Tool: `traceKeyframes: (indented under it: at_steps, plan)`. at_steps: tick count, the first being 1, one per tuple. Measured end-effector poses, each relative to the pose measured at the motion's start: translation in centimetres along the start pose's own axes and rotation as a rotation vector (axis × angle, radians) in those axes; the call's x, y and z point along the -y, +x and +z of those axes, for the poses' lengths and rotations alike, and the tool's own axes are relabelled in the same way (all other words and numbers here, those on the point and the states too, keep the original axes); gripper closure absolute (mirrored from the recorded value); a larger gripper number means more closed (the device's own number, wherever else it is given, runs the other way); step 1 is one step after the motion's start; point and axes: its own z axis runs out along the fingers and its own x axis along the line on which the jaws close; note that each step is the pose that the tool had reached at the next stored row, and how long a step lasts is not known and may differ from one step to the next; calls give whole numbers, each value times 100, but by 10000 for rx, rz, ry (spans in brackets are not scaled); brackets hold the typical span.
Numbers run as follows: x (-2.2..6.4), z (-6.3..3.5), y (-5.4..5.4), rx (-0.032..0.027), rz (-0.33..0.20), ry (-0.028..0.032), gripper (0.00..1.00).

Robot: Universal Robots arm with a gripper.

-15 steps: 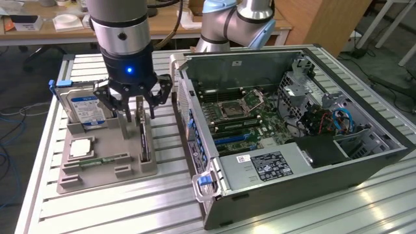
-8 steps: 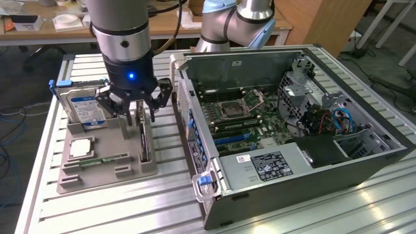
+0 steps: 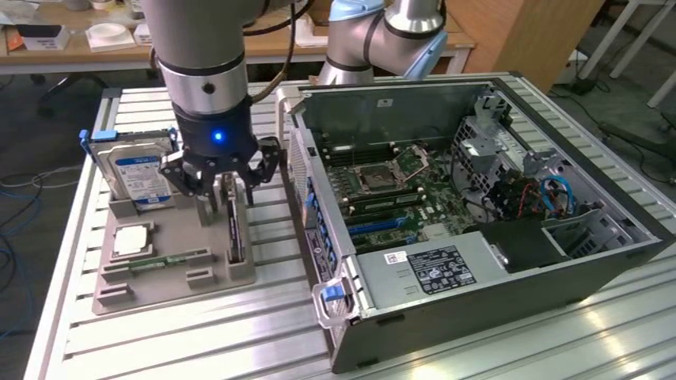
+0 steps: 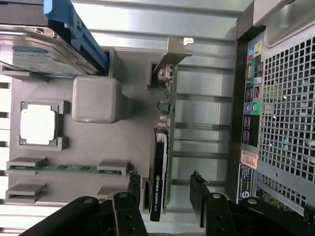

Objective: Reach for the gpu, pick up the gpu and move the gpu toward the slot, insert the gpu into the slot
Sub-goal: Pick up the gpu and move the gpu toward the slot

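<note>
While edge-up, gpu point(image 4: 158, 167) along case point(image 4: 285, 98) wall

A wooden desk point(image 3: 106, 57) stands behind the ribbed metal table point(image 3: 211, 348).

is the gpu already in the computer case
No, the gpu stands on edge in the grey holder outside the case, with the open gripper straddling it.

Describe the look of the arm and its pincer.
The arm is a smooth silver-grey cylinder with a black band; a black cable loops near its top. Below sits a black wrist unit with a glowing blue light. The pincer is black, its two jointed fingers fixed by round bolts.
</note>
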Motion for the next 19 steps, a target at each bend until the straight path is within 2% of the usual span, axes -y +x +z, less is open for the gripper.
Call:
traceKeyframes:
  at_steps: [19]
  plan:
    - [16,338,9,1,-1,-1,47]
